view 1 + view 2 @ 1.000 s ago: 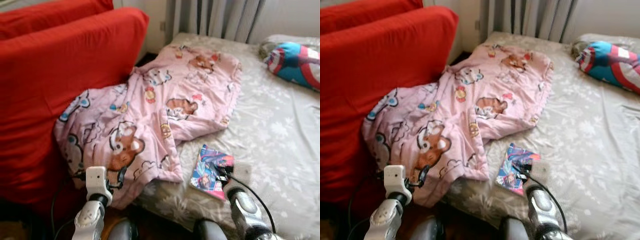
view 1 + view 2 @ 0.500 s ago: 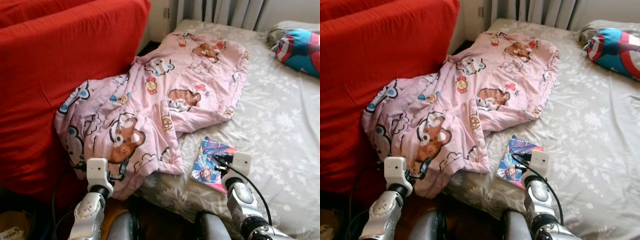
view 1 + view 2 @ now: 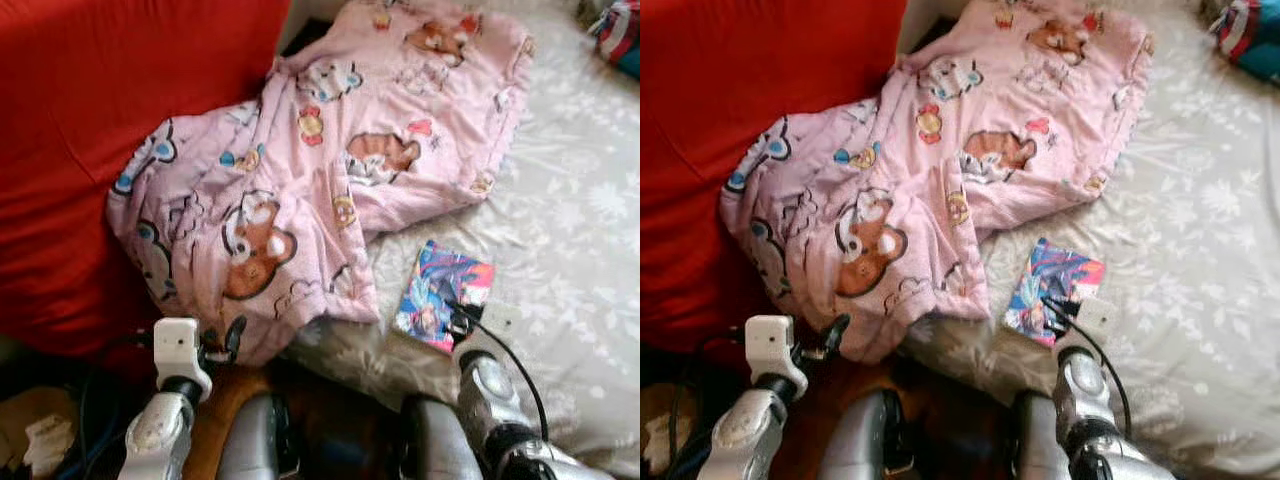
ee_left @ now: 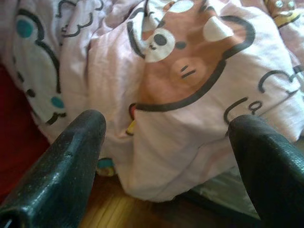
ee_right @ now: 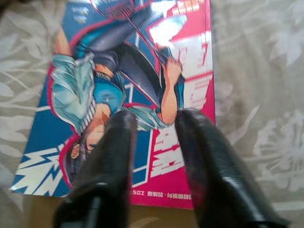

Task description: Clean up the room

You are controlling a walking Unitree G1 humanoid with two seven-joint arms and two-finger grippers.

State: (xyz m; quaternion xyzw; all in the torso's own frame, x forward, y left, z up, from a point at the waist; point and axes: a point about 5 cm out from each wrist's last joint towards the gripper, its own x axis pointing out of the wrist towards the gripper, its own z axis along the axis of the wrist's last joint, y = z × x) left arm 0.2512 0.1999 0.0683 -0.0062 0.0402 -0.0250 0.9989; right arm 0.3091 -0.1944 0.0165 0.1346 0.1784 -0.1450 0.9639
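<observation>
Blanket (image 3: pixel 320 170): pale pink, printed with brown cartoon bears, white cat-like faces outlined in black, small red, yellow and teal motifs. Sofa cover (image 3: pixel 110 120), 10 o'clock of blanket: solid red. Bed sheet (image 3: pixel 580 230): beige-grey with white leaf-and-flower print. Comic book (image 3: pixel 443 295), 5 o'clock of blanket: magenta and blue cover, teal-clad figure, white lettering. Pillow (image 3: pixel 620 30), 2 o'clock: teal, red and white. Fingers (image 5: pixel 114 156): black. Floor (image 4: pixel 118 209): brown wood.
</observation>
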